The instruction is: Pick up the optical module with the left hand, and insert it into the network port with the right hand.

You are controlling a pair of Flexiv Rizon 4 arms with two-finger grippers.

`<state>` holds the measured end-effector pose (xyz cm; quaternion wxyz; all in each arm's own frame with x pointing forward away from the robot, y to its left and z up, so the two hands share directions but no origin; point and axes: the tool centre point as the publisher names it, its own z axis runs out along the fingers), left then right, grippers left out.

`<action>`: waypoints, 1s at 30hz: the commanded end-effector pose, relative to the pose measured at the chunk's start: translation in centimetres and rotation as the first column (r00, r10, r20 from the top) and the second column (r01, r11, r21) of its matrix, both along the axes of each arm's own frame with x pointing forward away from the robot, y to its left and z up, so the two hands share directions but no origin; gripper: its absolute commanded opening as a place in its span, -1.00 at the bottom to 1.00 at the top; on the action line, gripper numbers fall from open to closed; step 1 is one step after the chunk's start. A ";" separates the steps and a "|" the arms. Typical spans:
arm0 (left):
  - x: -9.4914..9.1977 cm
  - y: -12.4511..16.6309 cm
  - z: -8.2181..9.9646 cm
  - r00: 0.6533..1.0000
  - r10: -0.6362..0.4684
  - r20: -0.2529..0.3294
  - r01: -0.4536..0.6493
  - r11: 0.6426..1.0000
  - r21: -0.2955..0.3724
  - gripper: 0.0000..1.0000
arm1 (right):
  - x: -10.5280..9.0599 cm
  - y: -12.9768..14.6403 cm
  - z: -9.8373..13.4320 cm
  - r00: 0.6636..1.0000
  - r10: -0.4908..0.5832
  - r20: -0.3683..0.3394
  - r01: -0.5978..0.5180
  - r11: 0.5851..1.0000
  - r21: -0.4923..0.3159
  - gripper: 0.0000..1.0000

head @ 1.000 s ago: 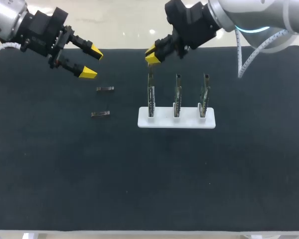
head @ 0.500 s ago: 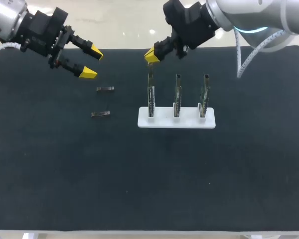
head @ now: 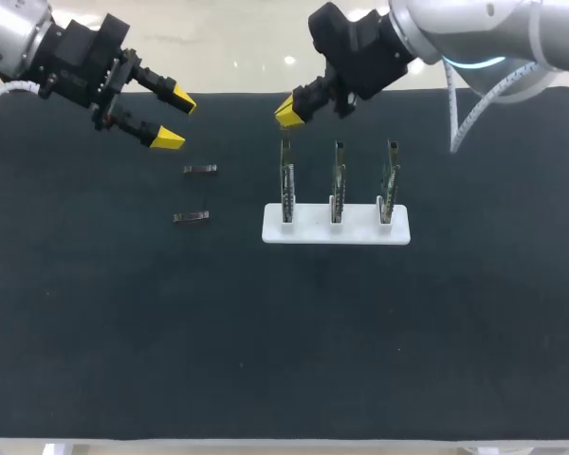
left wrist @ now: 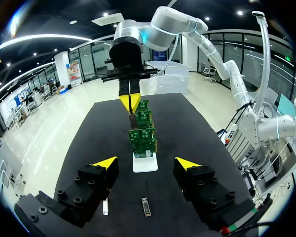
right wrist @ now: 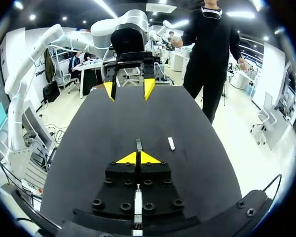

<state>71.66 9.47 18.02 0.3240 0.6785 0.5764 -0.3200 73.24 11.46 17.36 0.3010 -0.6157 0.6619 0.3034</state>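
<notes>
Above the leftmost port board point(head: 287, 180), our right gripper point(head: 288, 111), pinching a slim optical module point(right wrist: 138, 144), has barely shifted, so insertion is pending. Left gripper point(head: 171, 116) stays spread near a spare module point(head: 199, 169).

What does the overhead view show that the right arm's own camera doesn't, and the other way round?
Only the head view: the white stand with its three upright circuit boards, and two loose modules on the mat rather than one.
Only the right wrist view: a thin module, seen edge-on, pinched between the closed yellow tips of the right pincer.
Both: the black mat, the open left pincer, and one loose module lying flat.
</notes>
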 end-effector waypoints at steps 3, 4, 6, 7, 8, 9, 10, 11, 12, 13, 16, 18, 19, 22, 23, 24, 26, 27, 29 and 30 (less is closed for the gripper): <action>0.1 -0.1 0.1 1.000 0.000 -0.002 0.001 1.000 0.005 1.00 | 0.0 0.1 -0.6 1.000 0.004 0.000 -0.004 1.000 -0.003 -1.00; 0.1 -0.1 0.1 1.000 0.000 -0.002 0.001 1.000 0.005 1.00 | 0.0 0.1 -0.8 1.000 0.005 0.000 -0.005 1.000 -0.005 -1.00; 0.1 -0.1 0.1 1.000 0.000 -0.002 0.001 1.000 0.005 1.00 | 0.0 0.1 -1.0 1.000 0.005 -0.001 -0.005 1.000 -0.007 -1.00; 0.1 -0.1 0.1 1.000 0.000 -0.002 0.001 1.000 0.005 1.00 | 0.0 0.1 -1.1 1.000 0.006 -0.001 -0.006 1.000 -0.009 -1.00; 0.1 -0.1 0.1 1.000 0.000 -0.002 0.001 1.000 0.005 1.00 | 0.0 0.1 -1.2 1.000 0.007 -0.001 -0.007 1.000 -0.010 -1.00; 0.1 -0.1 0.1 1.000 0.000 -0.002 0.001 1.000 0.005 1.00 | 0.0 0.1 -1.3 1.000 0.008 -0.002 -0.008 1.000 -0.011 -1.00; 0.1 -0.1 0.1 1.000 0.000 -0.002 0.001 1.000 0.005 1.00 | 0.0 0.1 -1.4 1.000 0.009 -0.003 -0.009 1.000 -0.013 -1.00; 0.1 -0.1 0.1 1.000 0.000 -0.002 0.001 1.000 0.005 1.00 | 0.0 0.1 -1.5 1.000 0.010 -0.004 -0.010 1.000 -0.014 -1.00; 0.1 -0.1 0.1 1.000 0.000 -0.002 0.001 1.000 0.005 1.00 | 0.1 0.1 -1.6 1.000 0.011 -0.006 -0.011 1.000 -0.014 -1.00; 0.1 -0.1 0.1 1.000 0.000 -0.002 0.001 1.000 0.005 1.00 | 0.1 0.0 -1.7 1.000 0.013 -0.006 -0.013 1.000 -0.016 -1.00; 0.1 -0.1 0.1 1.000 0.000 -0.002 0.001 1.000 0.005 1.00 | 0.1 0.1 -2.0 1.000 0.014 -0.008 -0.014 1.000 -0.019 -1.00; 0.1 -0.1 0.1 1.000 0.000 -0.002 0.001 1.000 0.005 1.00 | 0.0 0.1 -2.1 1.000 0.015 -0.008 -0.015 1.000 -0.020 -1.00; 0.1 -0.1 0.1 1.000 0.000 -0.002 0.001 1.000 0.005 1.00 | 0.0 0.1 -2.2 1.000 0.014 -0.007 -0.014 1.000 -0.020 -1.00; 0.1 -0.1 0.1 1.000 0.000 -0.002 0.001 1.000 0.005 1.00 | 0.0 0.1 -2.4 1.000 0.014 -0.007 -0.014 1.000 -0.021 -1.00; 0.1 -0.1 0.1 1.000 0.000 -0.002 0.001 1.000 0.005 1.00 | 0.0 0.1 -2.5 1.000 0.014 -0.006 -0.014 1.000 -0.022 -1.00; 0.1 -0.1 0.1 1.000 0.000 -0.002 0.001 1.000 0.005 1.00 | 0.0 0.1 -2.6 1.000 0.014 -0.006 -0.014 1.000 -0.022 -1.00; 0.1 -0.1 0.1 1.000 0.000 -0.002 0.001 1.000 0.005 1.00 | -0.1 0.1 -2.7 1.000 0.013 -0.007 -0.013 1.000 -0.024 -1.00; 0.1 -0.1 0.1 1.000 0.000 -0.002 0.001 1.000 0.005 1.00 | -0.1 0.1 -2.8 1.000 0.013 -0.008 -0.013 1.000 -0.024 -1.00; 0.1 -0.1 0.1 1.000 0.000 -0.002 0.001 1.000 0.005 1.00 | -0.1 0.1 -2.8 1.000 0.014 -0.010 -0.014 1.000 -0.025 -1.00; 0.1 -0.1 0.1 1.000 0.000 -0.002 0.001 1.000 0.005 1.00 | -0.1 0.1 -2.9 1.000 0.014 -0.011 -0.014 1.000 -0.026 -1.00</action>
